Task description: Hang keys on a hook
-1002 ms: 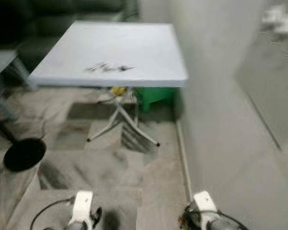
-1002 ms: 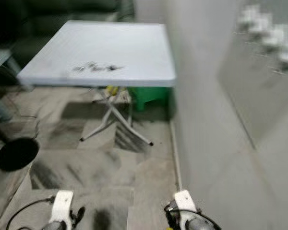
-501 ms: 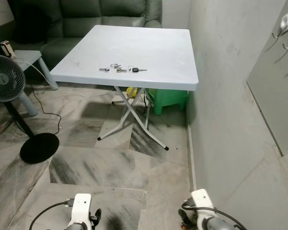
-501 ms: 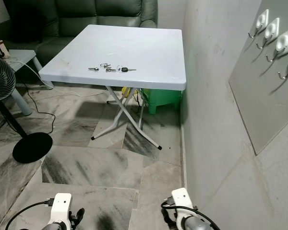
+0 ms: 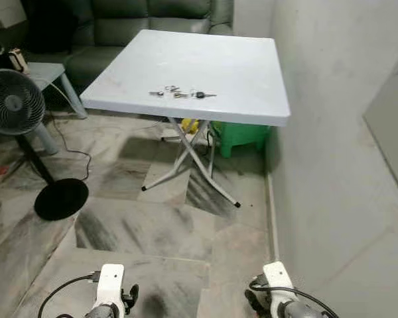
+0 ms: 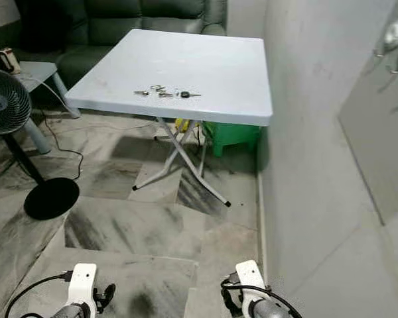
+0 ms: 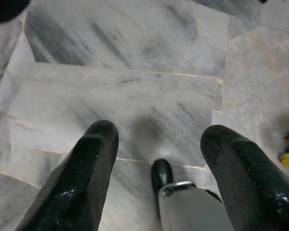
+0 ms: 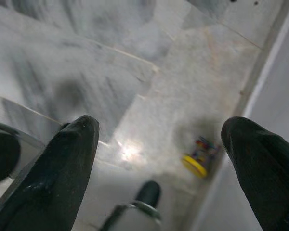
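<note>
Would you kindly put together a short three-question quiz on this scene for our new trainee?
1. True or false: the keys already hang on a hook.
2. What stands on the floor to the robot's left of the white table? A) a ladder B) a fan C) a bicycle
3. Fill in: both the left gripper and the right gripper hang low over the ____ floor.

Key: 1 false, they lie on the table. 2 B. 3 marble.
</note>
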Tool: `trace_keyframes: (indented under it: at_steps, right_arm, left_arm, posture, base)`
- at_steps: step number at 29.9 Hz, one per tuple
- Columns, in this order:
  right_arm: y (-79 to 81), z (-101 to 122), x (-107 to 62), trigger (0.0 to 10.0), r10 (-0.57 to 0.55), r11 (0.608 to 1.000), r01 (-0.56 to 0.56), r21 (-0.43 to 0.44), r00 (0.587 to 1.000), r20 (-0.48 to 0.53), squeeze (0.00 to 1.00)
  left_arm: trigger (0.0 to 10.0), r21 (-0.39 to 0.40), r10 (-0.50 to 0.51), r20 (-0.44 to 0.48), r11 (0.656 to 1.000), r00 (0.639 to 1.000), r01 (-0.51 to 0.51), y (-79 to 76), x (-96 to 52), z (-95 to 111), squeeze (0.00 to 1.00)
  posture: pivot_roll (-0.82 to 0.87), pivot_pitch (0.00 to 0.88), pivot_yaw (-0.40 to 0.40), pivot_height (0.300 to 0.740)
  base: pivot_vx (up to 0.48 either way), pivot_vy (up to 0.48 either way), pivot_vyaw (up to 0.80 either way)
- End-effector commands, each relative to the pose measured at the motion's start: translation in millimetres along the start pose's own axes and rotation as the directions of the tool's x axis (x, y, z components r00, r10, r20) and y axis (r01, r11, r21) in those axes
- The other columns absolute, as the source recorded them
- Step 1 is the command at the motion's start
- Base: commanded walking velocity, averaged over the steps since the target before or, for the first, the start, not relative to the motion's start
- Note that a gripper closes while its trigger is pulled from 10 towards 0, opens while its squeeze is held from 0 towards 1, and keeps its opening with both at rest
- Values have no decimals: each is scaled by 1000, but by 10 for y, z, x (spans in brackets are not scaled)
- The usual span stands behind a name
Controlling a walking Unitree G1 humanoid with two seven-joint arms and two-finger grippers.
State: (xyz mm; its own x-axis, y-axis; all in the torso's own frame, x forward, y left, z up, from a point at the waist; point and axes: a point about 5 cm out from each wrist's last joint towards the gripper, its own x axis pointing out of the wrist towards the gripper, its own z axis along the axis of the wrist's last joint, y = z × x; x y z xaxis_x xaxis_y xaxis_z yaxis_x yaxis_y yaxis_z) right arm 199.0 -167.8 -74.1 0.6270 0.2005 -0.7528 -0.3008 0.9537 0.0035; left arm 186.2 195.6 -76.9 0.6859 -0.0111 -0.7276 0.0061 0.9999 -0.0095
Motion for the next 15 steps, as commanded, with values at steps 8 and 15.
trace_keyframes:
  at_steps: [8, 15]
  right_arm:
    - [-49, -32, -20, 10000, -14, 1000, 14, 5, 1000, -7, 0]
    - [-50, -24, -19, 10000, -10, 1000, 10, 0, 1000, -5, 0]
  left_arm:
    - [10000, -15, 0, 6, 1000, 1000, 0, -17, 12, 27, 0]
    - [10000, -18, -3, 6, 1000, 1000, 3, -30, 15, 29, 0]
  posture:
    - [-115, 0, 12, 740]
    - [-114, 0, 7, 740]
  base:
    - [0, 343, 0]
    - [0, 346, 0]
